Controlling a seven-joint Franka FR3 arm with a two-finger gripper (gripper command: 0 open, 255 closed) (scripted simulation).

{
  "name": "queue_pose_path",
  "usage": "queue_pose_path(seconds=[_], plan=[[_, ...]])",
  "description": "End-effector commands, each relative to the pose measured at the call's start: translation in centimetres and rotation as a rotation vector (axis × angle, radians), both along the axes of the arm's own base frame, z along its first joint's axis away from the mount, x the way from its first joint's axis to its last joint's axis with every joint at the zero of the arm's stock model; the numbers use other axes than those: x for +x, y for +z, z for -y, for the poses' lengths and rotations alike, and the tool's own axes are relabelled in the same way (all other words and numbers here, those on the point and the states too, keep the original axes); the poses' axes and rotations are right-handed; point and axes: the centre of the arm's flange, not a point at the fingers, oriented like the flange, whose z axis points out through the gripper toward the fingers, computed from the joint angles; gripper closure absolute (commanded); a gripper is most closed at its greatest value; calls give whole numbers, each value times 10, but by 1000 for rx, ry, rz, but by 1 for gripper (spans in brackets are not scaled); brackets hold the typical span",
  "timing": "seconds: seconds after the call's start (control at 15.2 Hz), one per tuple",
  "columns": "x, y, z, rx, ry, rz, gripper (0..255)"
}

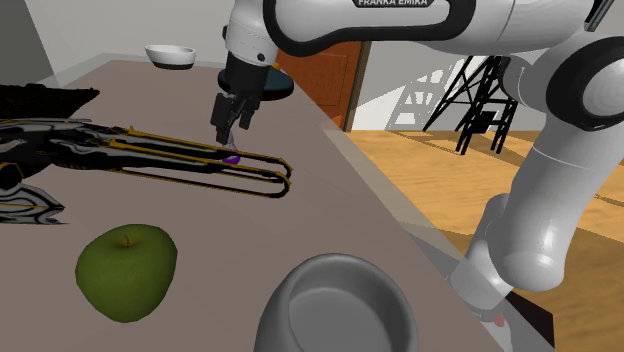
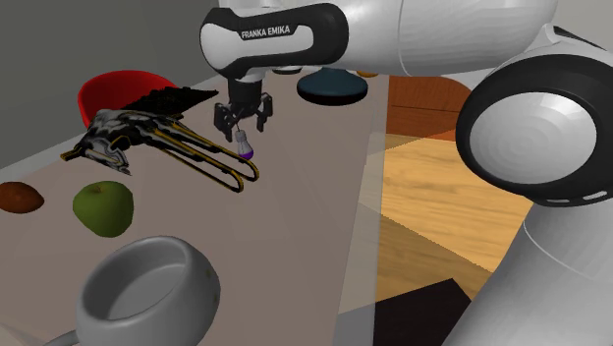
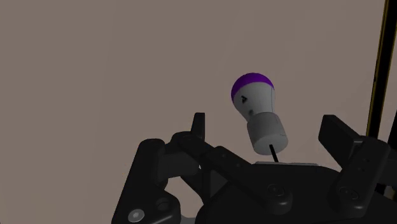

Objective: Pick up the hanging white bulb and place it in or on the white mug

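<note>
The bulb (image 3: 254,105) is white with a purple tip and a grey-white base, from which a thin black stem runs toward my hand. It lies between my gripper's (image 3: 266,124) two black fingers, which stand wide apart and do not touch it. In the shoulder view the gripper (image 1: 228,125) points down over the table with the bulb (image 1: 232,157) just under its tips. The second exterior view also has the bulb (image 2: 244,147) below the gripper (image 2: 244,126). The pale grey mug (image 1: 300,320) stands at the table's near end, seen large in the second exterior view too (image 2: 187,295).
A dark rack with gold wire loops (image 1: 200,165) lies beside the bulb. Nearer the mug sits a green apple (image 1: 127,272). A white bowl (image 1: 170,55), a red bowl (image 2: 123,93) and a dark vase (image 2: 332,88) stand at the far end. The table edge (image 1: 380,200) borders wooden floor.
</note>
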Motion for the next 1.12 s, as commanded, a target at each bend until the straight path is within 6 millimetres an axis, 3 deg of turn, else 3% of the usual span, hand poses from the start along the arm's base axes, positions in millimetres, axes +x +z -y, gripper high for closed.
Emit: queue_pose_path(seconds=[0.0,0.26,0.33,0.92,1.06], plan=[[0,-1,0,0,0,0,0],[0,-1,0,0,0,0,0],[0,-1,0,0,0,0,255],[0,-1,0,0,0,0,255],[0,10,0,0,0,0,255]])
